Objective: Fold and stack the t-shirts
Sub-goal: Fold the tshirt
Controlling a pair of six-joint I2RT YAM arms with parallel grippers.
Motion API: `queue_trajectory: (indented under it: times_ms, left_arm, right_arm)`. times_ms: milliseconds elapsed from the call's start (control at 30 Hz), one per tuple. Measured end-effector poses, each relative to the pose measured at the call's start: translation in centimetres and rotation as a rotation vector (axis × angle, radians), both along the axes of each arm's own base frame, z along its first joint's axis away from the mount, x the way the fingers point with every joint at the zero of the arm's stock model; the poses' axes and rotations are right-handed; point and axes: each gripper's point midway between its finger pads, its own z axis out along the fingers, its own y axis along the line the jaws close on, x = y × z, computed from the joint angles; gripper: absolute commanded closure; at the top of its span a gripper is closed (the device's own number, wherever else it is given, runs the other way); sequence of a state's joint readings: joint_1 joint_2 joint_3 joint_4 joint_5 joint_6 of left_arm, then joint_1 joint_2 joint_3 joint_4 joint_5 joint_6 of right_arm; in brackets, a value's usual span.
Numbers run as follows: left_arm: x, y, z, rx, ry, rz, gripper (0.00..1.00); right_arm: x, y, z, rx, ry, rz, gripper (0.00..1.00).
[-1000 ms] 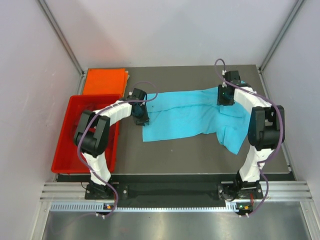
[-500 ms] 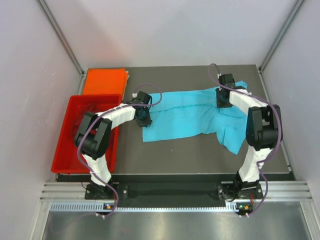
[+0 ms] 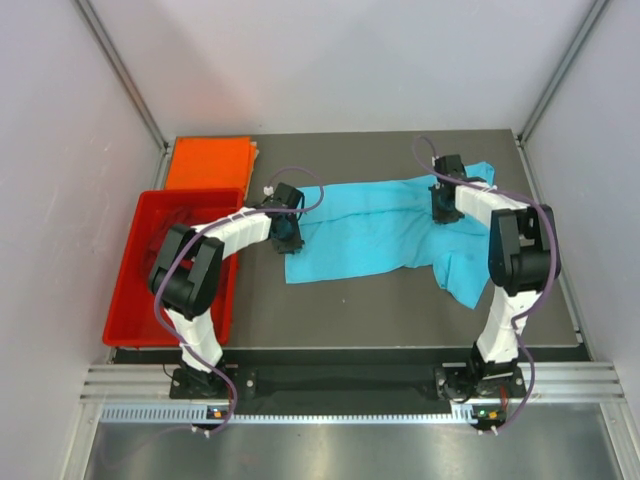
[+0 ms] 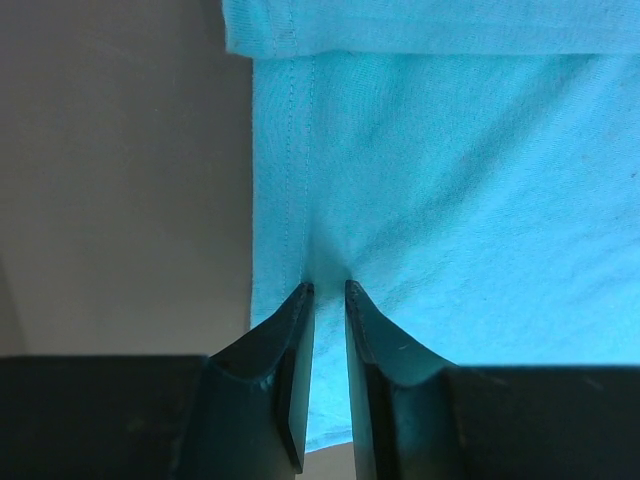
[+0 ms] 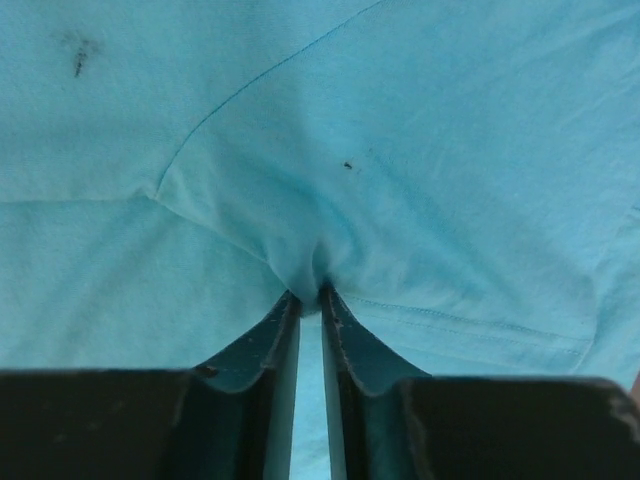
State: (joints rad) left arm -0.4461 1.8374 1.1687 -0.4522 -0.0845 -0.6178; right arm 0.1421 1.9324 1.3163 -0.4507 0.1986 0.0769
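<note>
Left tool [image 4: 327, 287] and right tool [image 5: 308, 292] each pinch the blue t-shirt [image 3: 380, 225] on the bench [image 3: 350, 310].
Both nip small puckers at opposite ends, apparently to lift and fold it.

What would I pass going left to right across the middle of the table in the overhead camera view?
rigid red plastic tray → left gripper, at the shirt's left edge → turquoise-blue cloth t-shirt, spread flat → right gripper, on the shirt's right part.
</note>
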Motion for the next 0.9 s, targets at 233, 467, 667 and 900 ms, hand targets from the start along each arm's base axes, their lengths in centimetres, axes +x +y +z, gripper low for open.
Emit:
queue_trajectory:
  times_ms: [233, 467, 667, 900]
  left_arm:
    - [0.0, 0.1, 0.0, 0.004, -0.001, 0.006, 0.75]
    - [0.2, 0.5, 0.0, 0.025, -0.005, 0.019, 0.76]
    - [0.2, 0.6, 0.0, 0.033, -0.007, 0.024, 0.76]
    - [0.4, 1.2, 0.1, 0.059, -0.011, 0.038, 0.75]
  right_arm:
    - [-0.9, -1.0, 0.1, -0.065, 0.046, -0.026, 1.0]
    - [-1.5, -1.6, 1.4, -0.131, 0.09, -0.028, 0.98]
    - [-2.7, -1.2, 0.3, -0.165, 0.154, 0.004, 0.84]
    - [-3.5, 0.8, 0.2, -0.101, 0.182, 0.054, 0.63]
